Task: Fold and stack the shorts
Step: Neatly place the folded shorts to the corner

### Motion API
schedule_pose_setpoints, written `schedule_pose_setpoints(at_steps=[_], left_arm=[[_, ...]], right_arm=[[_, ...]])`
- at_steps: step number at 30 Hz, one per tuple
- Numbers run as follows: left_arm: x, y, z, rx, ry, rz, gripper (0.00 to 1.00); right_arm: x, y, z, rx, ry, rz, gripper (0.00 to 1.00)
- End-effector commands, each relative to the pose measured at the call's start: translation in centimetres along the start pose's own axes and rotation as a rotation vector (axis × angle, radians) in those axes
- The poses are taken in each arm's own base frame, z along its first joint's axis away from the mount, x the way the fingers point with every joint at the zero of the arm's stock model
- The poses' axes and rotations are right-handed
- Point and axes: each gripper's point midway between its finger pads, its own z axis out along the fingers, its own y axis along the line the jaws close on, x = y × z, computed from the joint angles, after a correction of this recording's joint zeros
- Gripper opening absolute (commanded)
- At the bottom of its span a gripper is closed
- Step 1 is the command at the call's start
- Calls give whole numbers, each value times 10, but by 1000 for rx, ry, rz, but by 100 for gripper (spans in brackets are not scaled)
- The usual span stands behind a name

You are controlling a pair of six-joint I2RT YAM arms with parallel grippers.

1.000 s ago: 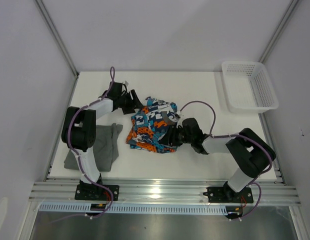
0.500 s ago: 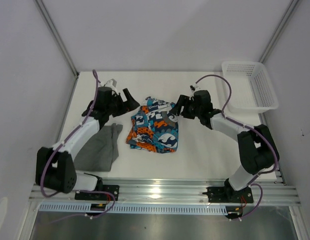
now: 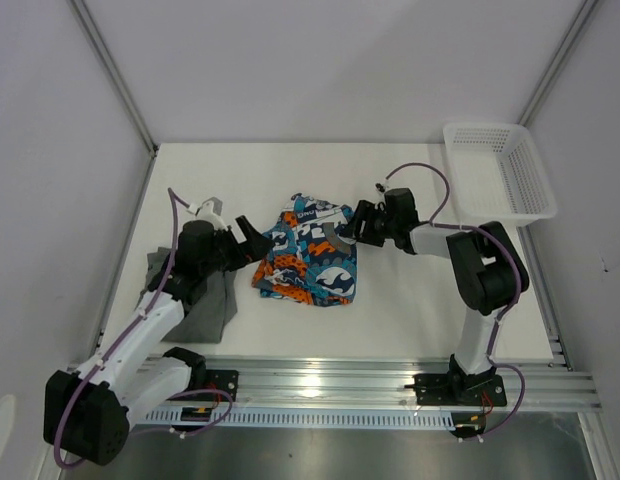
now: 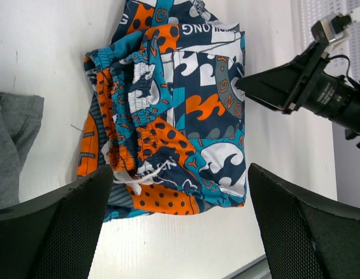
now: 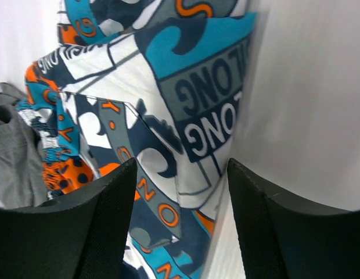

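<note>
The patterned shorts point(image 3: 308, 252) lie bunched in the middle of the table, and also show in the left wrist view point(image 4: 168, 110) and the right wrist view point(image 5: 168, 99). The dark grey shorts point(image 3: 205, 305) lie to their left, partly under my left arm. My left gripper point(image 3: 248, 240) is open and empty, just left of the patterned shorts, above the table point(image 4: 179, 171). My right gripper point(image 3: 352, 228) is open at the patterned shorts' far right edge; in its wrist view point(image 5: 181, 165) one finger is over the cloth and the other over bare table.
A white mesh basket point(image 3: 495, 180) stands at the far right corner. Grey walls enclose the white table point(image 3: 420, 300) on three sides. A metal rail point(image 3: 330, 378) runs along the near edge.
My left gripper has drawn back from the far left of the patterned shorts to the middle of their left side. My right gripper went from their near right edge to their far right edge. The shorts have not moved.
</note>
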Motion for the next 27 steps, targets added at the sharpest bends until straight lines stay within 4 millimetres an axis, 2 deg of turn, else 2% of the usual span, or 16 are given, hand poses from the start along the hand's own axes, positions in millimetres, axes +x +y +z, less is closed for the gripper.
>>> schedule_pose_setpoints(at_steps=[1,4,10,12,13,14,15,16,18,19,20,21,23,24,25,27], left_arm=[[2,-5,-9,25,-34,-12,99],[11,0,-10,25,-25,-15,99],[32,4,-9,41,-7,-30,99],[39,3,-7,44,7,-29,99],[43,4,-6,46,12,-27,99],[47,3,-4,47,24,-27,99],[53,0,-2,52,35,-17,99],[57,0,-1,45,49,-12,99],[72,0,4,24,102,8,99],[74,1,5,13,107,9,99],[81,4,7,5,130,8,99],[84,5,6,2,139,6,99],[84,7,3,-1,137,11,99],[88,11,0,-17,151,17,99],[82,13,-2,-35,135,34,99],[79,17,-10,-70,137,60,99]], right_arm=[[-3,18,7,-112,-21,2,65],[1,18,15,-132,-15,22,55],[3,3,12,-88,-115,144,0],[1,-7,1,-49,-180,226,0],[-19,-3,-15,-47,-300,235,0],[2,-21,-25,8,-305,274,0],[2,-22,-32,37,-356,291,0],[2,-12,-46,34,-384,281,0],[47,-14,-51,133,-319,245,0],[55,0,-59,127,-315,217,0],[74,-2,-63,168,-299,197,0],[115,17,-63,163,-202,144,10],[153,31,-71,165,-136,111,33],[177,28,-76,186,-90,88,59],[207,41,-81,158,-29,63,66],[222,43,-93,164,3,36,73]])
